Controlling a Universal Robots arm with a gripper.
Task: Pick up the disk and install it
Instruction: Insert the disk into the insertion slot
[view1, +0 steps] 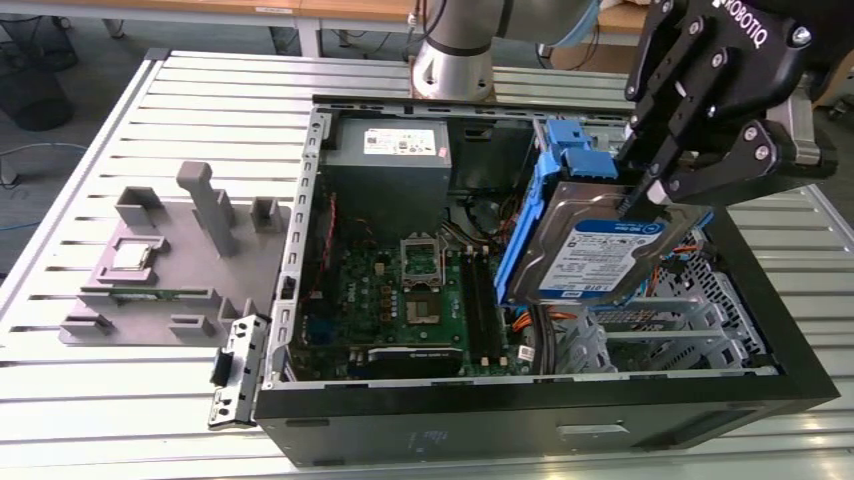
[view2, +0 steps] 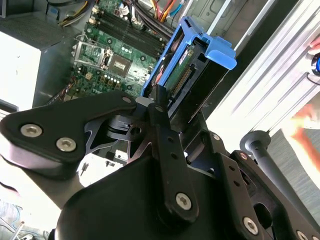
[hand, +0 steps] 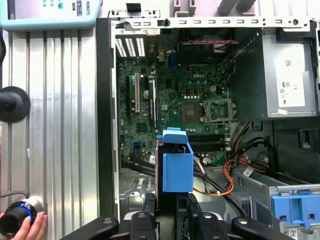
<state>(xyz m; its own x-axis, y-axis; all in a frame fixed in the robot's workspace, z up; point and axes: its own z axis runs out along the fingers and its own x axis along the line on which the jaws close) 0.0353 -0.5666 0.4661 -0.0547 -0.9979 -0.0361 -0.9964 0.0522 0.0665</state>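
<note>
Closest in both wrist views is the gripper, its black links crowding the foreground. Its fingers are clamped on one end of the disk.

In the exterior view the disk hangs tilted, label facing out, over the open case on the exterior view's right. Its lower end dips inside, just above the grey cage. Whether it touches the cage cannot be told, though that end is in plain view.

Below and beside the disk lie the motherboard, a tangle of orange and black cables and the power supply in a far corner. A separate blue bracket sits in the case near the disk, cut off by the picture edge.

The case rests on a slatted metal table. A grey fixture stands well apart from it on the exterior view's left.

In the second wrist view the disk shows edge-on, so only its blue carrier and connector side can be made out. The first wrist view shows little more than the carrier's blue end.

The arm rises behind the case, its top cut off. A hand at a corner of the first wrist view holds a blue-ringed knob, partly out of frame.
</note>
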